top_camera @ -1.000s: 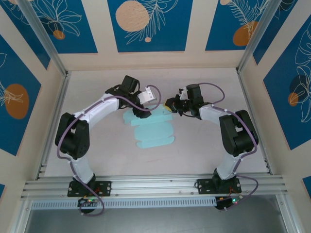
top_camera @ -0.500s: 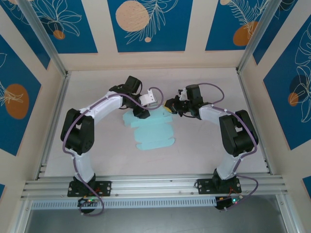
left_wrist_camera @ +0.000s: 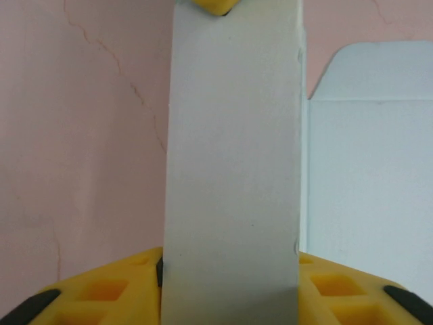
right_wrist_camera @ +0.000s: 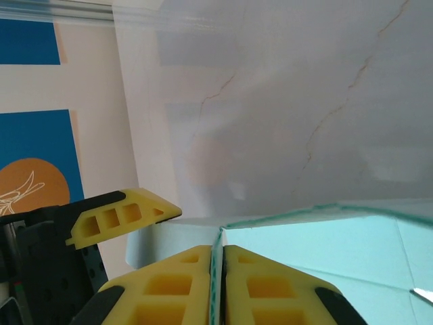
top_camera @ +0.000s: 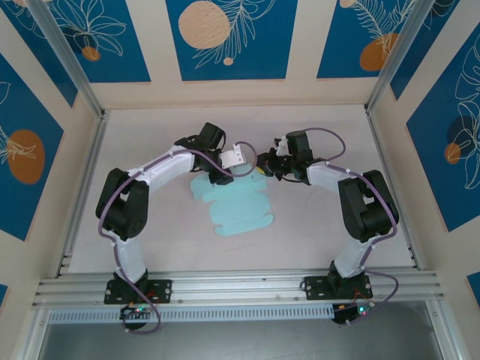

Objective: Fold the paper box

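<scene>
Two grippers are sitting close together at the far edge of the paper box (top_camera: 240, 206), which is lying as a flat, pale-blue die-cut sheet on the table (top_camera: 322, 232) between the arms, scalloped along its sides. The right gripper (right_wrist_camera: 218, 252) is pinching a thin edge of the sheet, its yellow fingers (right_wrist_camera: 270, 284) pressing together on it. The left gripper (left_wrist_camera: 231, 261) is straddling an upright flap (left_wrist_camera: 233, 156), one finger standing on each side of the strip's width; whether they are squeezing it I cannot tell. In the left wrist view, more of the sheet is lying flat just right of that flap.
</scene>
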